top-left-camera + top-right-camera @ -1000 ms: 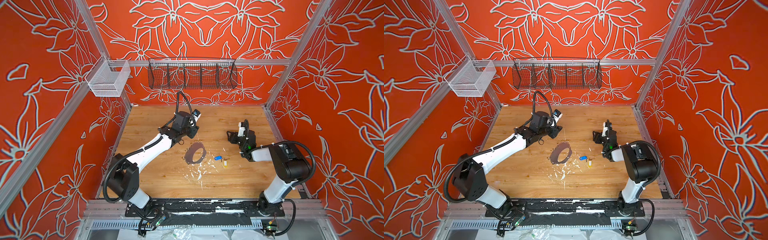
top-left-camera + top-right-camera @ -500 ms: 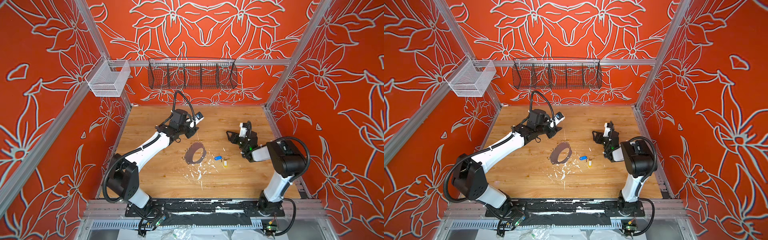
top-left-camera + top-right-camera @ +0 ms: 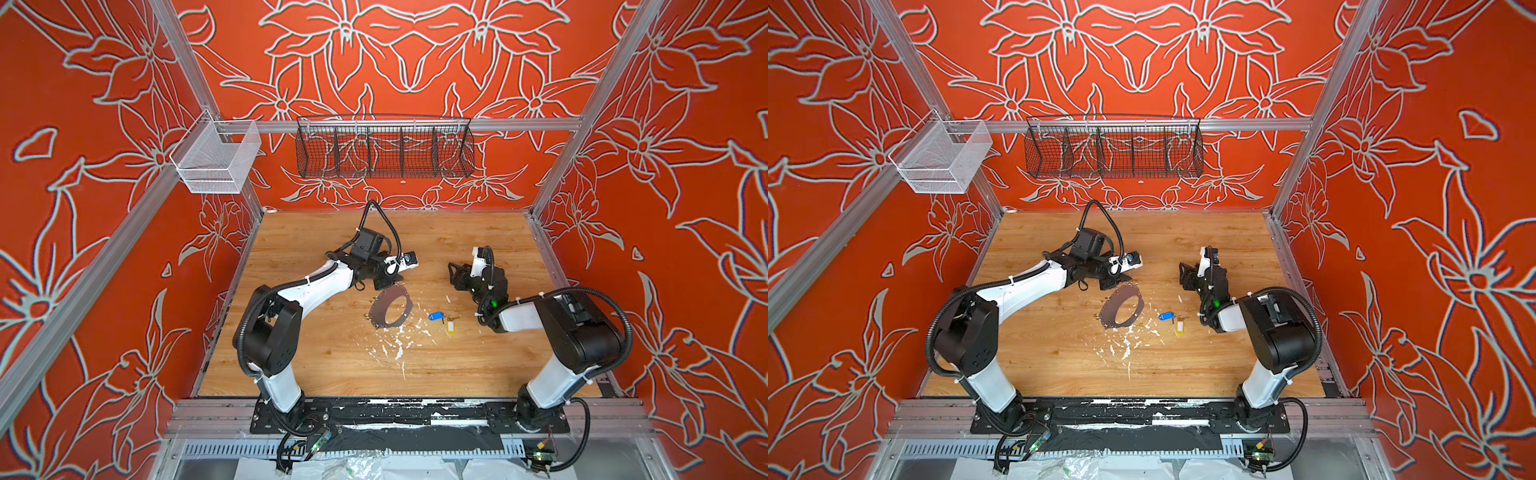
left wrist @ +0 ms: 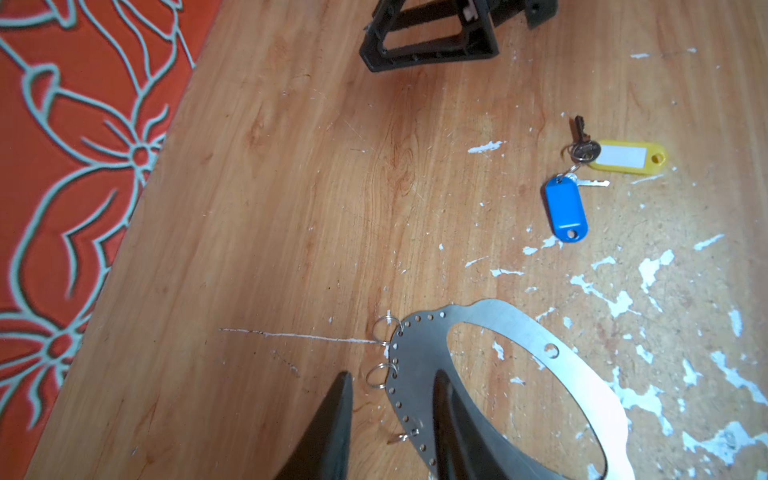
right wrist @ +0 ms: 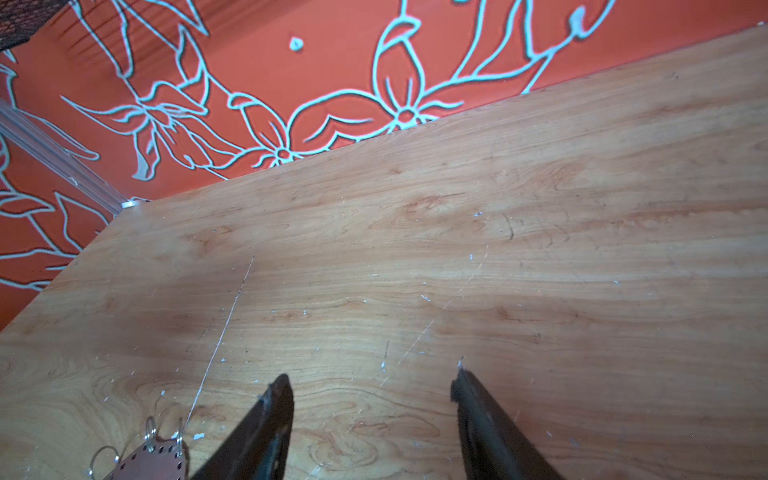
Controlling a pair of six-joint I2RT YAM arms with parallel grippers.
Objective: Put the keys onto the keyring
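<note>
While our left gripper [image 4: 390, 399] straddles the keyring [image 4: 419, 357] rim with fingers apart, our right gripper [image 5: 372, 384] hangs open; keys [image 4: 582, 183] lie nearby on the table [image 4: 291, 208].

The wooden tabletop [image 3: 332, 365], flecked with white chips, is enclosed by orange floral-patterned walls [image 3: 83, 124]. A black wire basket [image 3: 384, 151] and a white mesh basket [image 3: 216, 160] are hung on aluminium rails [image 3: 519, 124].

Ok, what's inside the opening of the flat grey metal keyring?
Through the flat grey metal keyring only bare, paint-flecked wooden table shows. Neither the blue-tagged key nor the yellow-tagged key lies inside. One left claw finger covers part of the opening.
</note>
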